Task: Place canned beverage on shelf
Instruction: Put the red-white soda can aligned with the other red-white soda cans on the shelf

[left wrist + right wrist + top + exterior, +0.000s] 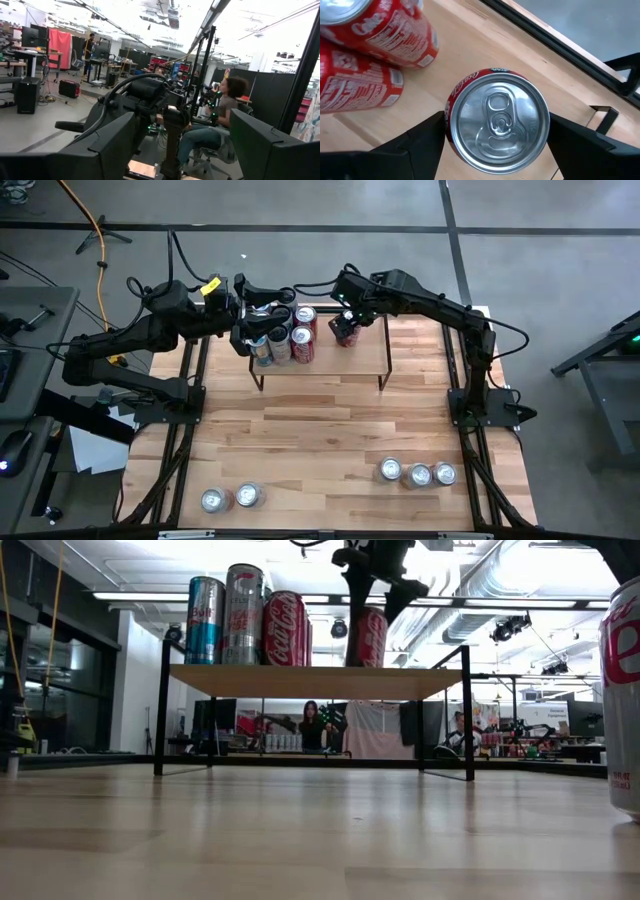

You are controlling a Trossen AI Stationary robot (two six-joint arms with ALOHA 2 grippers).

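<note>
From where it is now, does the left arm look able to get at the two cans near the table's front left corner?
Probably yes. The left gripper hovers over the cans at the shelf's left end, and only bare tabletop separates it from the two cans. Reach itself is uncertain.

Clearly a robotics lab or workshop, large and open. Grey concrete floor [300, 205] with an orange cable [98, 230] lying across it, exposed ducts [520, 580] and strip lights under a high ceiling. Behind the wooden table [330, 430], work benches, monitors [32, 36], a red cloth [60, 47], and a seated person [220, 125].
</note>
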